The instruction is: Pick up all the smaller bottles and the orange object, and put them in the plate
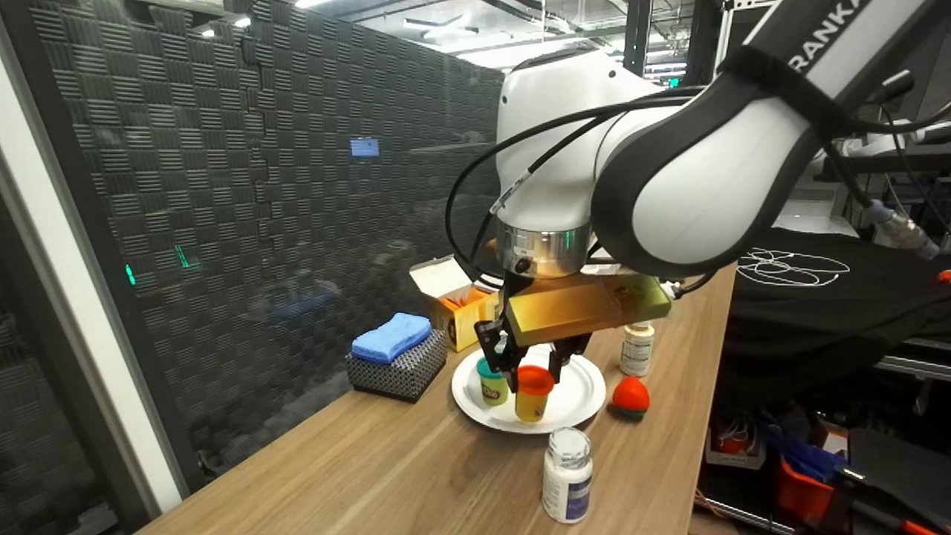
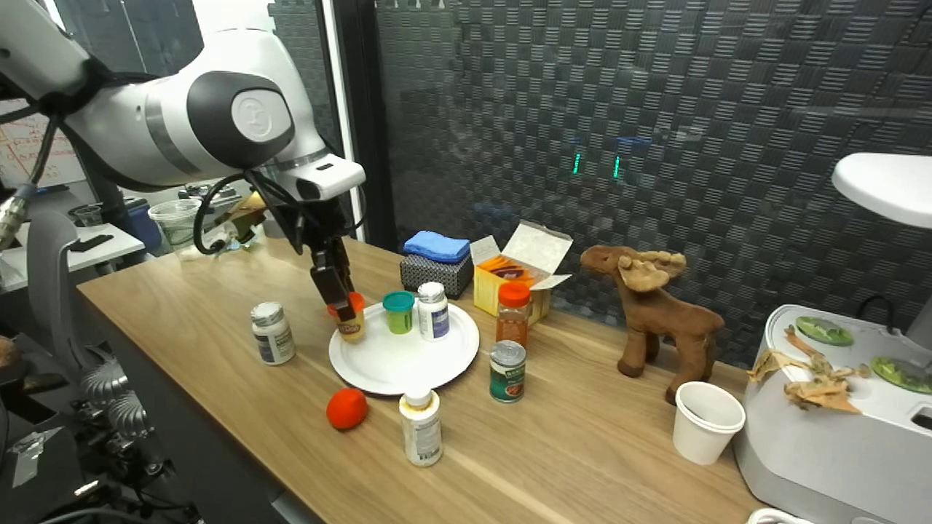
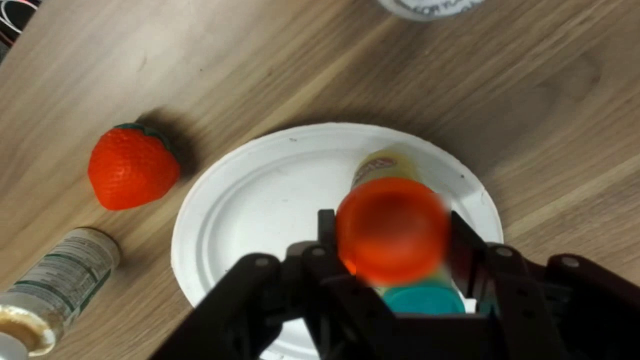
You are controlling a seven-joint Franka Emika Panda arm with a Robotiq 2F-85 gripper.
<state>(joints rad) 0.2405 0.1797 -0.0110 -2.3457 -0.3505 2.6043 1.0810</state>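
My gripper (image 1: 535, 376) is shut on the orange lid of a small yellow jar (image 1: 530, 407). The jar is upright at the rim side of the white plate (image 1: 469, 407); I cannot tell whether it touches the plate. A small jar with a teal lid (image 2: 399, 311) and a white bottle (image 2: 434, 313) stand on the plate. Another white bottle (image 2: 273, 336) and one with a yellowed neck (image 2: 421, 431) stand on the table. A red-orange strawberry-shaped object (image 3: 132, 167) lies beside the plate. In the wrist view, the fingers (image 3: 393, 226) touch both sides of the lid.
A red-capped spice bottle (image 2: 513, 314) and a green can (image 2: 507, 372) stand beside the plate. Behind are an open yellow box (image 2: 510, 280), a blue cloth (image 2: 437, 246) on a dark block, and a brown toy moose (image 2: 662, 320). White paper cups (image 2: 705, 426) stand farther off.
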